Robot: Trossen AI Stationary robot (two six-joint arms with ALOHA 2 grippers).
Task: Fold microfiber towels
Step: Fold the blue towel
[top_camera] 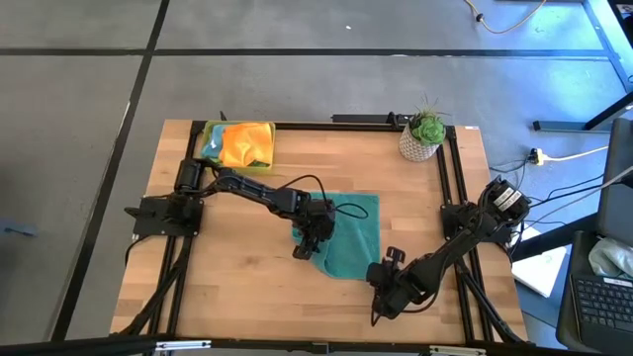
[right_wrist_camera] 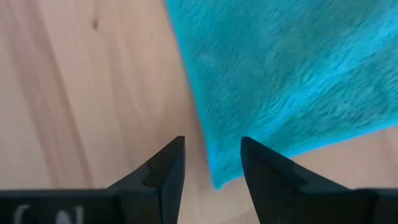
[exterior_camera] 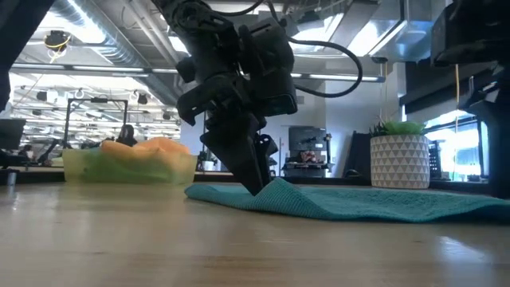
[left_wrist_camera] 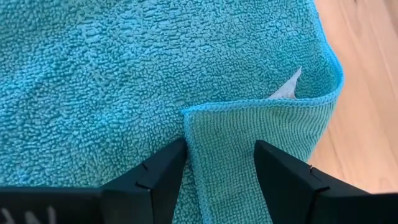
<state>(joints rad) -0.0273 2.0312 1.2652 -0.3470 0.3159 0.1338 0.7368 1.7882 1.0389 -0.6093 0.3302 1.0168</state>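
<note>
Now the teal towel (top_camera: pixel 351 232) lies spread mid-table, soft and limp, light enough to drag, so a pinch at a corner or hem looks best. Left gripper (left_wrist_camera: pixel 217 165) is down on its near-left corner, fingers parted astride a turned-over flap, touching cloth but not clamped. Right gripper (right_wrist_camera: pixel 211 165) is down at the near corner, parted, holding nothing. Other towels (top_camera: pixel 242 143) wait in the tray (top_camera: pixel 210 129).
</note>
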